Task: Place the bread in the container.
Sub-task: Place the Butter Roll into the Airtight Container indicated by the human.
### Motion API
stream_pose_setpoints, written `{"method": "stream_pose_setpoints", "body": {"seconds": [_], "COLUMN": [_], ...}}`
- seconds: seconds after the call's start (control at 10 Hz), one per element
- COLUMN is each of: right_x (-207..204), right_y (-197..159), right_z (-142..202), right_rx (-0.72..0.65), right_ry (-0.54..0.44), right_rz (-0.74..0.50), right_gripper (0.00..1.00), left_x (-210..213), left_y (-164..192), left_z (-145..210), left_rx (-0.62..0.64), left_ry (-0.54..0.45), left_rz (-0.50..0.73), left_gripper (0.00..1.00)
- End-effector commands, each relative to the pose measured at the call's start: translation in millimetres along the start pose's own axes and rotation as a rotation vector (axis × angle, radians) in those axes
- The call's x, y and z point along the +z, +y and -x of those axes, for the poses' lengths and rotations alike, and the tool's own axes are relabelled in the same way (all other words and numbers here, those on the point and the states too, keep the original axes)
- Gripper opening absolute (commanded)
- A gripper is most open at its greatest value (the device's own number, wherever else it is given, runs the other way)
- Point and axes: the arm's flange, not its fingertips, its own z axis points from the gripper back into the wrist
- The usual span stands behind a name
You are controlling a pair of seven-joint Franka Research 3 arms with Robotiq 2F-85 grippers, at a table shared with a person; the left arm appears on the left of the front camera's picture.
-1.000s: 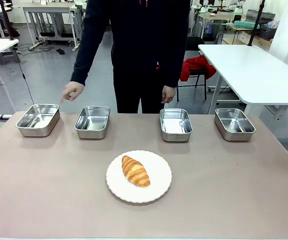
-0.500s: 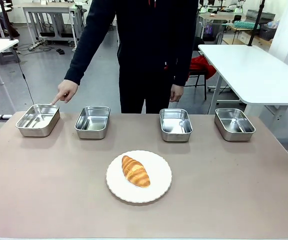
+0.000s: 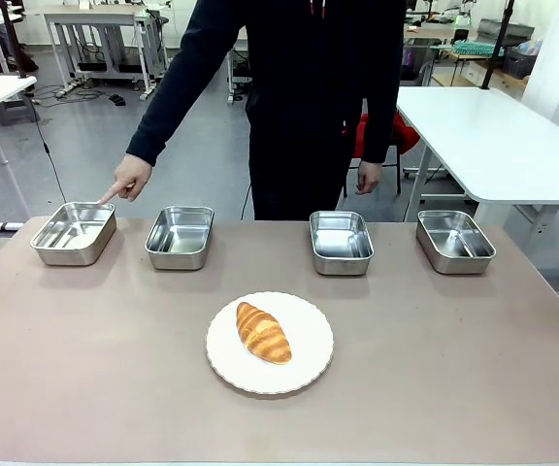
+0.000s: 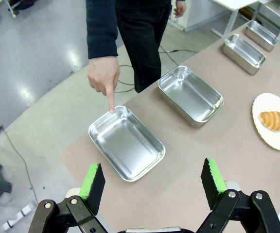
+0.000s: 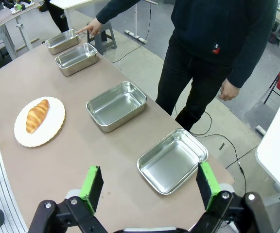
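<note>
Since a second ago the person has stepped toward the robot's right. The pointing hand (image 3: 127, 181) has dropped to the far rim of the leftmost pan and held there for the last half second. Bread (image 3: 263, 332), plate (image 3: 304, 374) and all four pans have not shifted.

State now: bread lies on the white plate, mid-table on the robot's side, long axis diagonal, well apart from every pan. In the left wrist view the index fingertip sits at the leftmost pan's far rim; I cannot tell whether it touches. I take that pan as the container (image 3: 72, 254); it is empty.

Left gripper (image 4: 152, 180): jaws spread wide, nothing between the pads, high above the table (image 3: 454, 369) near the container. Right gripper (image 5: 148, 185): likewise wide and empty, above the table's right end.

Step in hand, as I judge it: reach and grasp the bread; not begun. The left arm looks the better choice, being on the container's side.
- Turn the wrist so the pads close across the thick middle, not along the length.
- Descend straight and stop short of the plate.
- Close gently; pastry likely crushes or flakes.
- Lift clear of the plate rim before travelling.

Risk: the hand is at the container's far rim, so release low over the near half.
</note>
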Motion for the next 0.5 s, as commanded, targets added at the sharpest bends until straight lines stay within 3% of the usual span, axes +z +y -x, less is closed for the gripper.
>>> {"method": "stream_pose_setpoints", "body": {"seconds": [0.0, 0.3, 0.4], "right_x": [-0.2, -0.2, -0.2], "right_y": [0.7, 0.7, 0.7], "right_z": [-1.4, -1.4, -1.4], "right_rx": [0.004, 0.004, 0.004], "right_ry": [-0.003, -0.003, -0.003], "right_rz": [-0.001, -0.001, -0.001], "right_gripper": [1.0, 1.0, 1.0], "left_x": [0.3, 0.0, -10.5], "left_y": [-0.5, 0.0, -22.0], "left_z": [-0.2, 0.0, -18.4], "left_rx": [-0.012, 0.0, 0.013], "left_ry": [-0.003, 0.0, 0.035], "left_rz": [0.002, 0.0, -0.026], "left_gripper": [1.0, 1.0, 1.0]}}
